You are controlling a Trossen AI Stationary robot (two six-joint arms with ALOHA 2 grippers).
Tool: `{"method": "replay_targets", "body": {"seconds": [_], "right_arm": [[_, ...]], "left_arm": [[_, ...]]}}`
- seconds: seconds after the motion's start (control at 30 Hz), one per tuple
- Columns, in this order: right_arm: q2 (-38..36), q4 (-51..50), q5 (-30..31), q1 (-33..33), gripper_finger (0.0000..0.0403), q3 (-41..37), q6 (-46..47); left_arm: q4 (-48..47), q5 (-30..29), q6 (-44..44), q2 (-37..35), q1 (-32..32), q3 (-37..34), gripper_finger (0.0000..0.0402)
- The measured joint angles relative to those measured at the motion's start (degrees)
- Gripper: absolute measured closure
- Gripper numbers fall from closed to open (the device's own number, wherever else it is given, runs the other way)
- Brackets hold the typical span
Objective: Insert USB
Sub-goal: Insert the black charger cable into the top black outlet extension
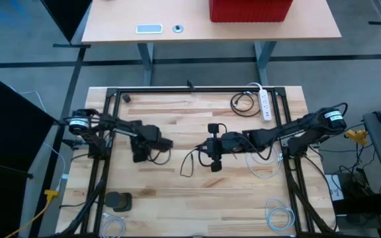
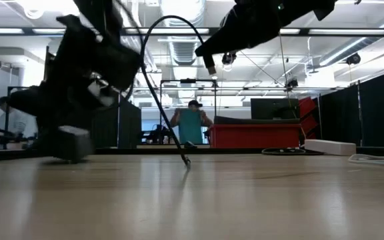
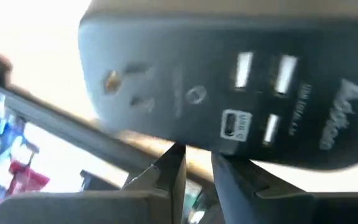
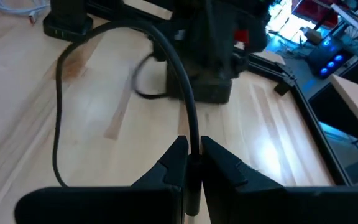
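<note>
We hold the black USB cable (image 4: pixel 188 106) in our right gripper (image 4: pixel 192 163): its two fingers (image 4: pixel 174 163) are pressed narrow onto the cord, which runs up out of the gap between them, arches away and loops down to the wooden table (image 4: pixel 123 124). In the low view the silver plug (image 2: pixel 210 67) hangs under that gripper, clear above the tabletop, and the rest of the cable curves down to touch the wood at its far end.

Straight ahead of the right gripper, across a bare stretch of boards, sits our left gripper (image 1: pixel 141 147), and with it the dark charger block (image 3: pixel 229 87). In the left wrist view the block fills the space just beyond the left fingers (image 3: pixel 173 174); its face shows a mains socket, several pale USB ports and one small oval port. The fingers stand narrow right under the block's edge, but we cannot tell whether they are pinching it or only touching it.

Farther from both grippers, toward the far rim of the table, lie a white power strip (image 1: pixel 265 104) and a coiled black cord (image 1: pixel 243 103). Beyond the table, in the low view, a person (image 2: pixel 193 125) in a teal top stands beside a red bin (image 2: pixel 259 136)
</note>
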Motion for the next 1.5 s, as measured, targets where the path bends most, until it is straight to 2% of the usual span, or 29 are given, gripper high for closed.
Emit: {"method": "replay_targets", "body": {"seconds": [0.13, 0.27, 0.4, 0.57, 0.63, 0.77, 1.0, 1.17, 1.27, 1.37, 1.5], "right_arm": [[0.0, 0.0, -3.8, -2.1, 0.0386, 0.0, -0.1], [0.0, 0.1, -5.2, -4.0, 0.0386, 0.0, -0.1], [0.1, 0.0, -5.4, -4.8, 0.0386, 0.0, -0.1], [0.1, 0.0, -7.5, -4.8, 0.0386, 0.0, 0.4], [0.1, -1.0, -8.8, -4.6, 0.0386, 0.0, 1.1], [0.1, -5.5, -9.3, -4.2, 0.0386, -0.1, 2.3], [0.1, -7.7, -9.7, -4.3, 0.0386, -0.1, 2.6], [0.1, -6.1, -9.7, -4.7, 0.0386, -0.9, 1.8], [0.1, 0.7, -9.7, -4.7, 0.0386, -4.2, 1.4], [0.6, 13.1, -9.7, -4.5, 0.0386, -9.6, 2.4], [3.4, 29.1, -9.7, -4.1, 0.0386, -15.0, 4.3]], "left_arm": [[-1.2, -1.4, 0.4, -0.8, -4.1, 3.7, 0.0338], [-2.7, -9.5, 0.2, -1.5, -5.0, 4.0, 0.0337], [-1.5, -18.7, 1.3, -2.3, -1.3, 2.2, 0.0333], [11.1, -25.9, 8.8, -2.4, 6.4, -1.5, 0.0329], [15.0, -25.5, 13.3, -2.5, 8.9, -2.9, 0.0330], [19.1, -22.9, 16.3, -2.7, 10.7, -3.3, 0.0336], [33.8, -9.9, 23.4, -4.0, 9.6, -3.3, 0.0338], [39.5, -5.6, 24.5, -4.3, 7.6, -3.3, 0.0339], [39.2, -5.2, 23.0, -5.4, 5.5, -3.3, 0.0339], [38.0, -4.7, 18.4, -8.3, 3.1, -4.1, 0.0339], [38.7, -4.2, 13.0, -14.1, 0.5, -10.3, 0.0342]]}}
